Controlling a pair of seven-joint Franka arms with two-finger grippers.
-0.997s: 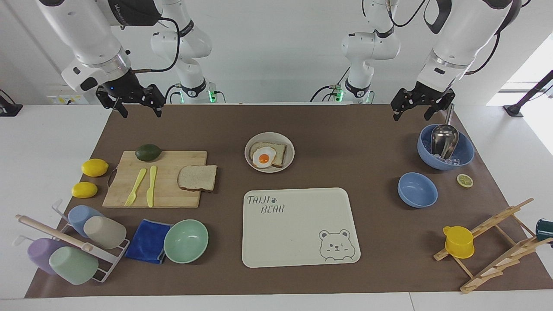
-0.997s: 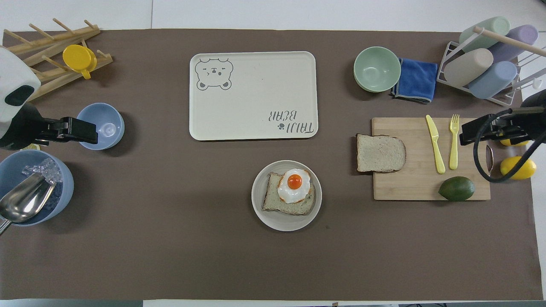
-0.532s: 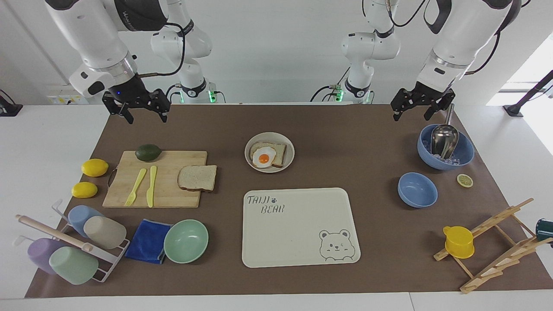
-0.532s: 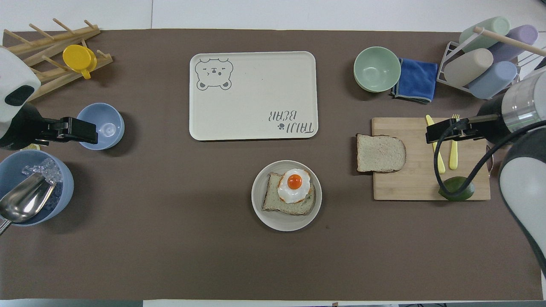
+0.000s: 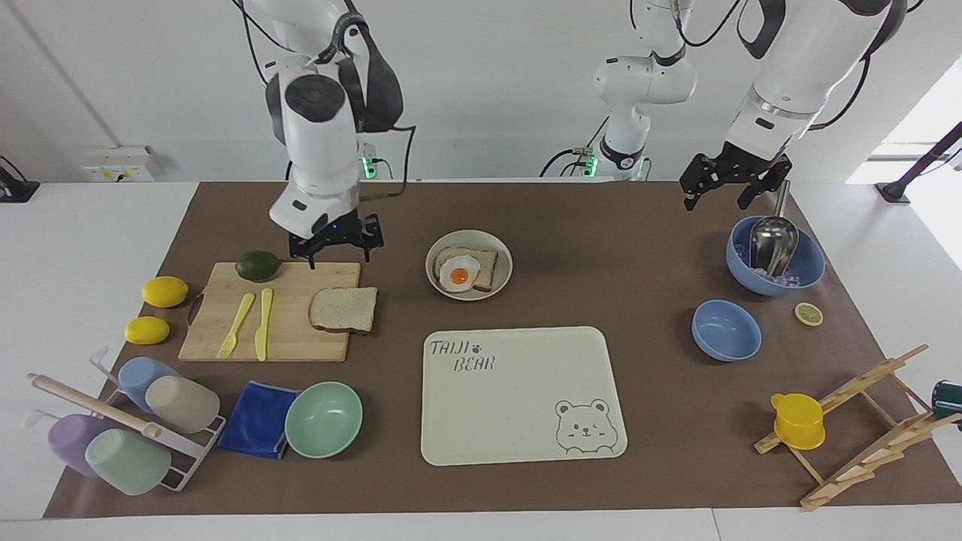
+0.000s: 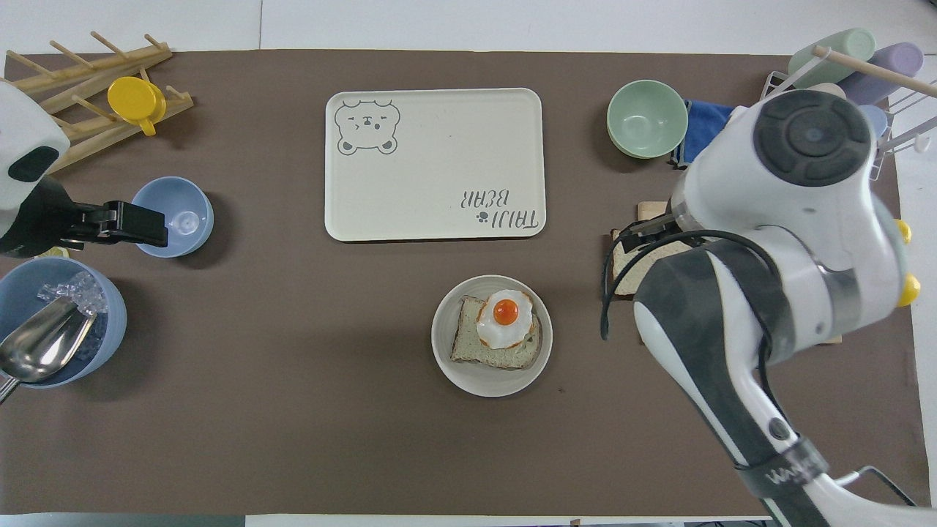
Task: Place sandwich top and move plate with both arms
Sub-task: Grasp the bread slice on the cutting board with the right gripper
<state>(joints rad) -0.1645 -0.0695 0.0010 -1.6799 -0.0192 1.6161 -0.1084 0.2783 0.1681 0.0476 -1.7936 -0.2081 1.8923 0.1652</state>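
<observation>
Arms first: the right arm [image 5: 319, 143] bends down over the cutting board [image 5: 270, 312], at the right arm's end of the tabletop, its wrist pointing straight down. The right gripper [image 5: 338, 252] hangs with fingers spread and empty above the sandwich top [image 5: 344, 309]. That slice lies flat on the board's corner toward the table's middle. The left arm waits; the left gripper [image 5: 723, 186] hovers open and empty near the small blue bowl [image 5: 804, 263].

From overhead the right arm covers most of the board and slice. The plate [image 5: 505, 259], carrying bread and a fried egg, sits mid-table, nearer the robots than the bear tray [image 5: 518, 394].

A second ago the right gripper hung over the board, nearer the lemons; now it is above the slice.
</observation>
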